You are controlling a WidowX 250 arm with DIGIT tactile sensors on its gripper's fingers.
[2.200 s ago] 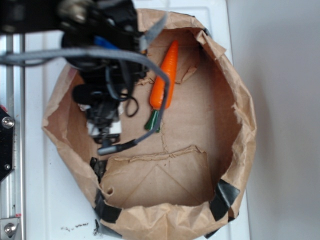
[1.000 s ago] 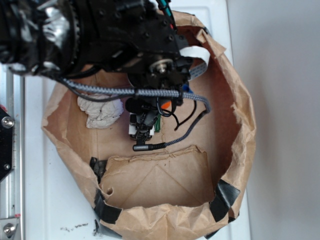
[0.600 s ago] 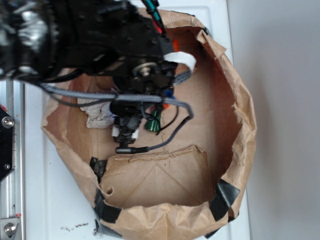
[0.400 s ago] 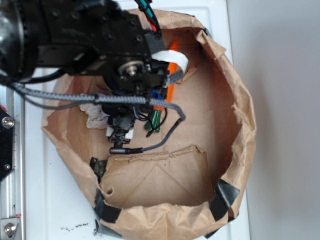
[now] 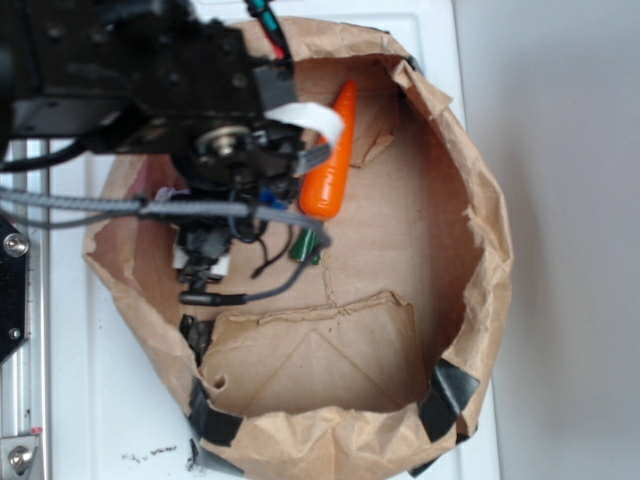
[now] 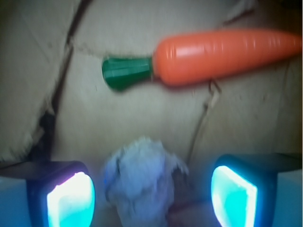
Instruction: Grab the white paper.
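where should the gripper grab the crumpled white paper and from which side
Grip the wad's lumpy middle, coming straight down from above. In the wrist view the white paper already sits between the two open fingers, so closing would pinch it across its width. It is soft and wrinkled, so probably any opposing sides will do. The carrot lies apart, farther along the bag floor, clear of the grasp.

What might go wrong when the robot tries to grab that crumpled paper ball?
The white paper sits between the open pincer pads, nearer the left pad, so closing might nudge it aside rather than pinch it. The wad looks soft and might slip out. The carrot lies just beyond on the brown bag floor, so overshooting might bump it.
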